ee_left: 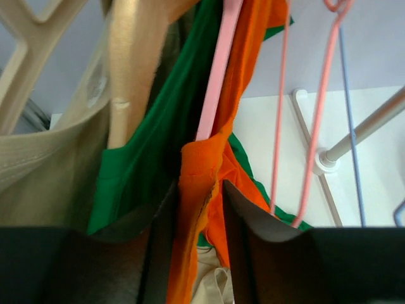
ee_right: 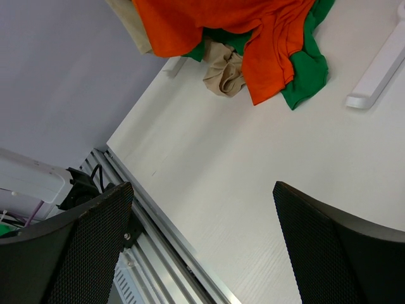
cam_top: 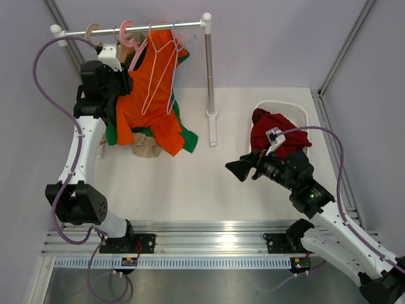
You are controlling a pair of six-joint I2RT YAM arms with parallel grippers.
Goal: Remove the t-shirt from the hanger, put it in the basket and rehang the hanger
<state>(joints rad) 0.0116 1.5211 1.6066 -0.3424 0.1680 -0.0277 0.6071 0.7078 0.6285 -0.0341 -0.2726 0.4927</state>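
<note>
The bright orange t-shirt (cam_top: 155, 95) hangs from the thick pale pink hanger (cam_top: 130, 35) on the rack rod at the back left, its lower part trailing on the table. My left gripper (cam_top: 126, 85) is at the shirt's left side. In the left wrist view its jaws (ee_left: 199, 190) are nearly closed with an orange hem (ee_left: 202, 158) between them, just below the pink hanger arm (ee_left: 215, 82). My right gripper (cam_top: 233, 170) is open and empty above the table's middle; its view (ee_right: 202, 187) shows the orange shirt (ee_right: 209, 19) far ahead.
A green shirt (cam_top: 188, 140) and a beige garment (cam_top: 145, 147) hang behind and under the orange one. Thin pink (cam_top: 155, 76) and blue (cam_top: 177, 63) wire hangers hang in front. The rack post (cam_top: 209, 69) stands mid-back. A white basket (cam_top: 285, 107) holds a dark red garment (cam_top: 272, 130).
</note>
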